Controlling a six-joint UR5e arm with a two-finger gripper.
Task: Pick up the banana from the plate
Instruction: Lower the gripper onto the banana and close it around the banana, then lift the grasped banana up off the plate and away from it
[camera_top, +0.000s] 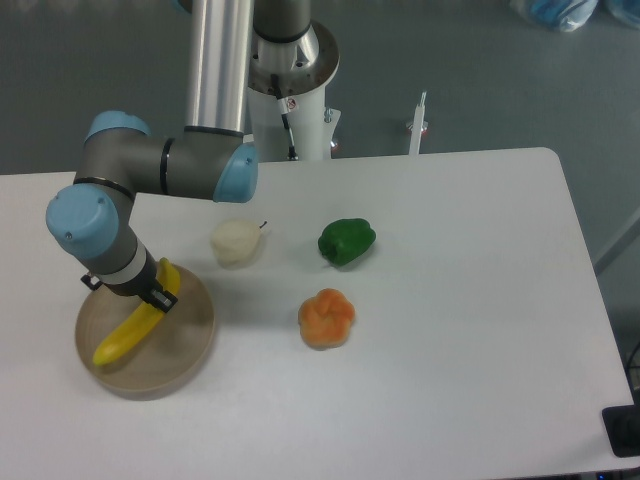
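The bright yellow banana (128, 335) lies diagonally on the round beige-tan plate (192, 338) at the table's front left. My gripper (158, 296) is down at the banana's upper end, mostly hidden under the arm's wrist. A black finger (165, 300) shows against the banana's upper part. The frame does not show whether the jaws are closed on the banana. The banana's lower end rests on the plate.
A cream-white pear (236, 243) sits just right of the arm's wrist. A green pepper (347, 241) and an orange lumpy fruit (327, 318) lie further right. The robot base (290, 90) stands at the table's back edge.
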